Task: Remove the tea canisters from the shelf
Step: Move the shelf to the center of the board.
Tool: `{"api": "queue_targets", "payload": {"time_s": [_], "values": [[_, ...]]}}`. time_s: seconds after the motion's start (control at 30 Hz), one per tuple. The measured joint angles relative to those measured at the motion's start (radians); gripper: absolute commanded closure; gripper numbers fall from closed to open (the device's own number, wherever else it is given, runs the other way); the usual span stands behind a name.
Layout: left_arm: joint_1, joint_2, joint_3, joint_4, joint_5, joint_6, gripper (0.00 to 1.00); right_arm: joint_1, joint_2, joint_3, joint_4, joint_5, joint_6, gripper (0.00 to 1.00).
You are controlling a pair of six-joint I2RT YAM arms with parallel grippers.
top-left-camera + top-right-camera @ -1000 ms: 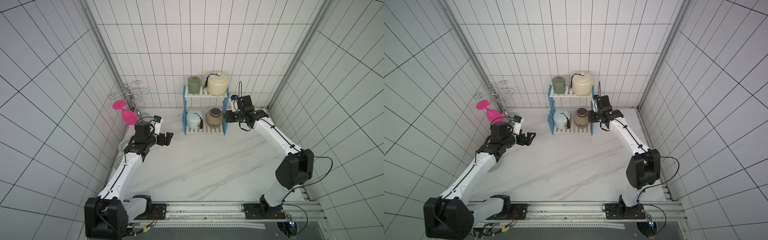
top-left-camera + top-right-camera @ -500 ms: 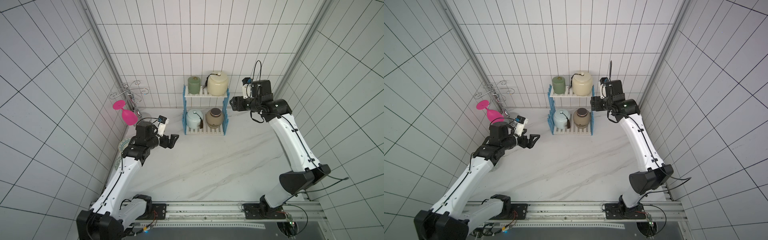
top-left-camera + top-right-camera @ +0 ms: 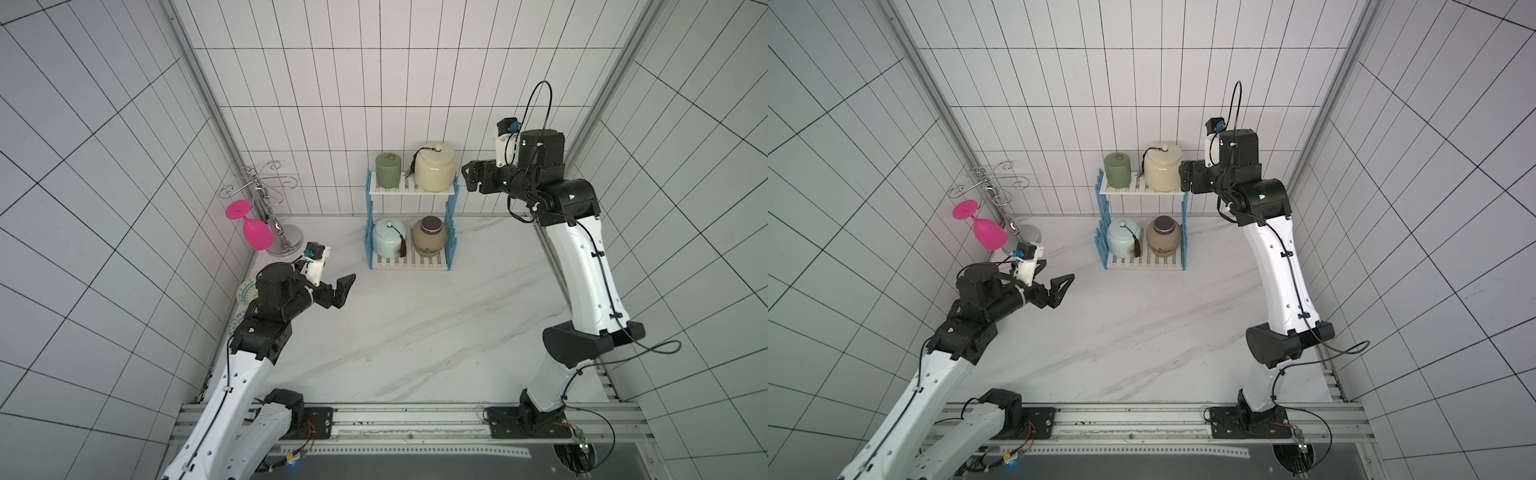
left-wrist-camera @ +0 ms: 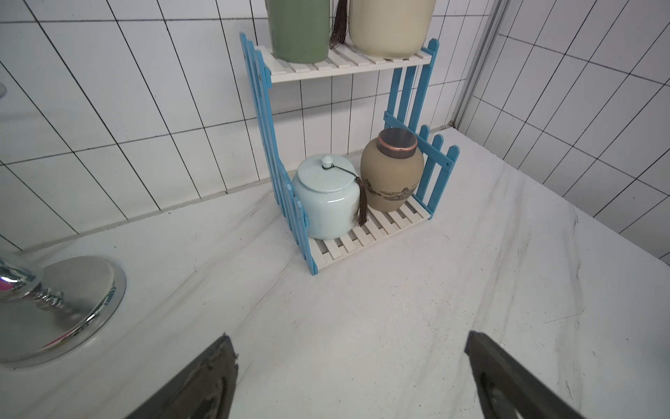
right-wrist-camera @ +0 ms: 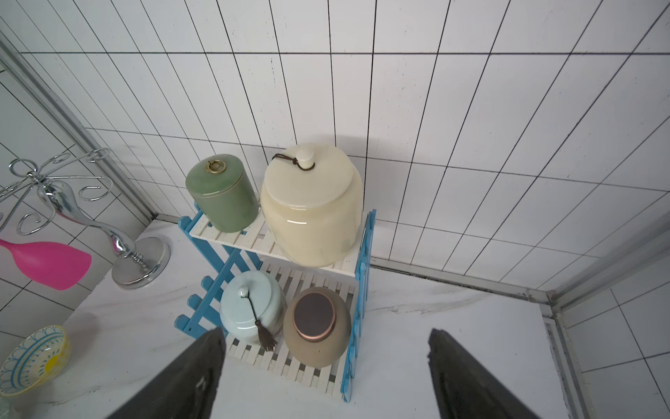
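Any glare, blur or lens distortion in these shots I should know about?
Right wrist view: a glare streak on the large glossy cream ceramic jar, soft shadow behind it. Left wrist view: the shiny chrome stand base looks smeared. Both top views: wall tiles fan outward.

- A robotics test cell dressed as a home kitchen corner: white-tiled walls (image 3: 332, 83) close in a marble-look desk (image 3: 415, 332) on three sides.
- Two white robot arms (image 3: 582, 266) stand bolted to an aluminium rail (image 3: 415, 415) at the desk's front edge, with cables (image 3: 648, 349) exposed.
- Household props line the back: a shelf (image 3: 409, 191) of tea canisters (image 3: 435, 172), a wire glass stand (image 3: 286, 241) and a pink goblet (image 3: 258, 236).
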State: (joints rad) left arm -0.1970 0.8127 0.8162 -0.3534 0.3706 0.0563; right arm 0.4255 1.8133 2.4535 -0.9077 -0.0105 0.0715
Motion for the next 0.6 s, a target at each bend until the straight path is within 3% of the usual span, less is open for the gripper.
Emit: {"api": "queue_targets", "payload": {"time_s": [0.3, 0.6], "values": [[0.071, -0.007, -0.125, 0.326, 0.062, -0.048, 0.01, 0.0, 0.122, 0.059, 0.111, -0.001, 0.0, 0.09], [0.005, 0.061, -0.079, 0.301, 0.006, -0.038, 0.01, 0.0, 0.307, 0.199, 0.278, -0.003, -0.006, 0.11]]}}
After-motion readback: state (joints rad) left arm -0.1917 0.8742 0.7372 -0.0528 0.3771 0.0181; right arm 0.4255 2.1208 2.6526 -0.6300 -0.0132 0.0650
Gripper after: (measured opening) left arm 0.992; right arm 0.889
